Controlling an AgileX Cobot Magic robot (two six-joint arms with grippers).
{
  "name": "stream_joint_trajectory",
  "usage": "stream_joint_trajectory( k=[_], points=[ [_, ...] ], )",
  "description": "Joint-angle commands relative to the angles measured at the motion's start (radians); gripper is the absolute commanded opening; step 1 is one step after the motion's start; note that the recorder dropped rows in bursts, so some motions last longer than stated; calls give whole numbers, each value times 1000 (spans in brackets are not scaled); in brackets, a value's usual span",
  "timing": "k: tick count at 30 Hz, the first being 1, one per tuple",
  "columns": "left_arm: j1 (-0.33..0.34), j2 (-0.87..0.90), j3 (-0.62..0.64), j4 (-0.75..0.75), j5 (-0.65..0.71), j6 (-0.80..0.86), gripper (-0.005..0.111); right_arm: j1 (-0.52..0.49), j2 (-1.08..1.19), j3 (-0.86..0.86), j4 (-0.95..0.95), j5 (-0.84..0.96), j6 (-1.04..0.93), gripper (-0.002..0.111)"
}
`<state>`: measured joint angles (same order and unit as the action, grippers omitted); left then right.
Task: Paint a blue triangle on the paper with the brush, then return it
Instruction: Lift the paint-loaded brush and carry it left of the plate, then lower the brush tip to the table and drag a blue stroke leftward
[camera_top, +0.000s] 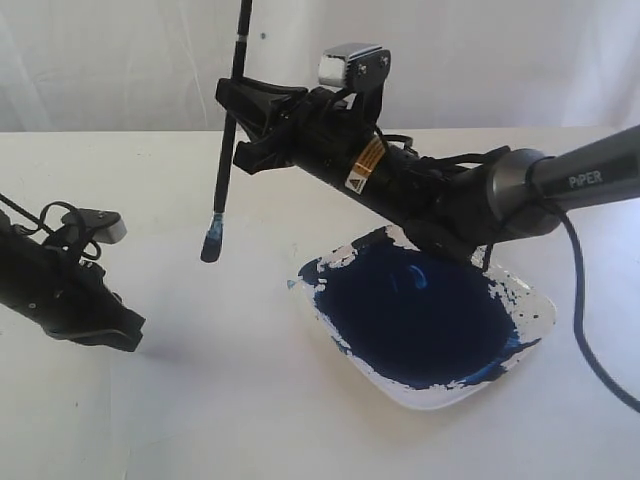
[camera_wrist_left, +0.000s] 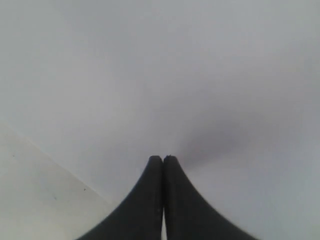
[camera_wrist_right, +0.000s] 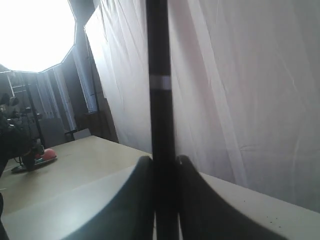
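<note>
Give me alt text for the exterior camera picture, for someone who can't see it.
The right gripper holds a black brush upright, blue-stained tip down, over a white table. Beside it is a dish of dark blue paint; the left gripper sits at left.

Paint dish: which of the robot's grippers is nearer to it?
Right. The right gripper, holding the brush, hangs raised just beside the paint dish; the left gripper sits low, much farther off.
</note>
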<state>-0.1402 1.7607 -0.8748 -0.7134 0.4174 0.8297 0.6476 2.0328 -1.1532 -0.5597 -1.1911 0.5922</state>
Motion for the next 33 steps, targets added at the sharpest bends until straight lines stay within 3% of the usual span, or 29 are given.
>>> stream_joint_trajectory(
  k=[1, 33],
  points=[
    [-1, -2, 21, -11, -4, 0, 0, 27, 24, -33, 14, -18, -12, 3],
    [-1, -2, 25, -11, -3, 0, 0, 109, 136, -130, 20, 20, -49, 3]
  ],
)
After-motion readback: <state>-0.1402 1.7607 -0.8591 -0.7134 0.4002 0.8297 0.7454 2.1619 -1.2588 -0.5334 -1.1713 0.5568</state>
